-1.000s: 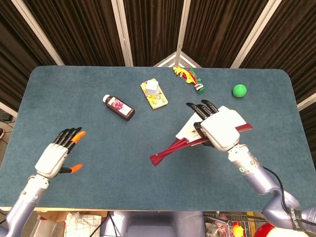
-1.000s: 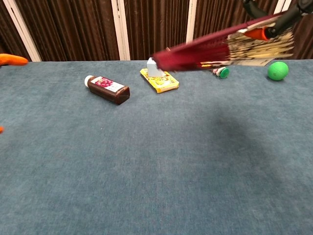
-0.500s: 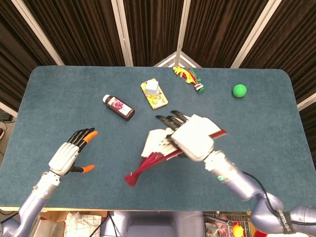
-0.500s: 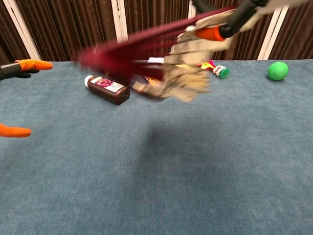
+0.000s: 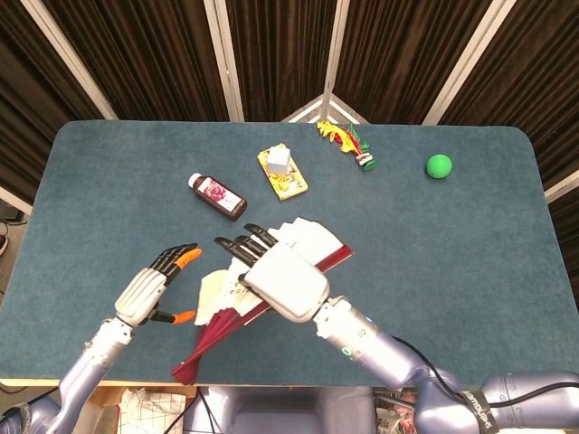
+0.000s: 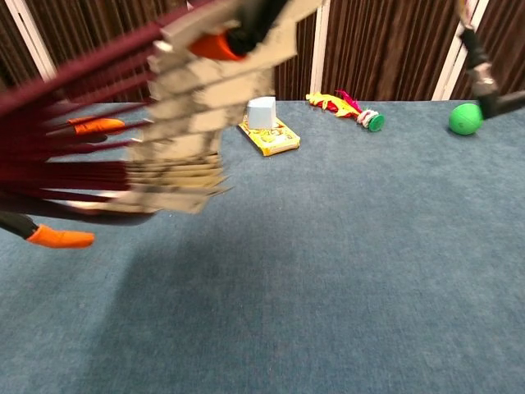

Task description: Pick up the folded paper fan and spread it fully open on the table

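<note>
Blue-carpeted table (image 5: 470,253). Dark bottle (image 5: 218,197) with white cap lying on its side, left of centre. Yellow packet (image 5: 283,174) just right of it, small grey-white block (image 5: 280,158) on top. Yellow-red feathered toy (image 5: 346,142) near far edge. Green ball (image 5: 439,165) far right, well apart.

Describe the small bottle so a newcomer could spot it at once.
On the blue table, look left of centre, just beyond the right hand holding the fan. The bottle lies on its side: dark, white-capped, pink label, left of the yellow packet.
</note>
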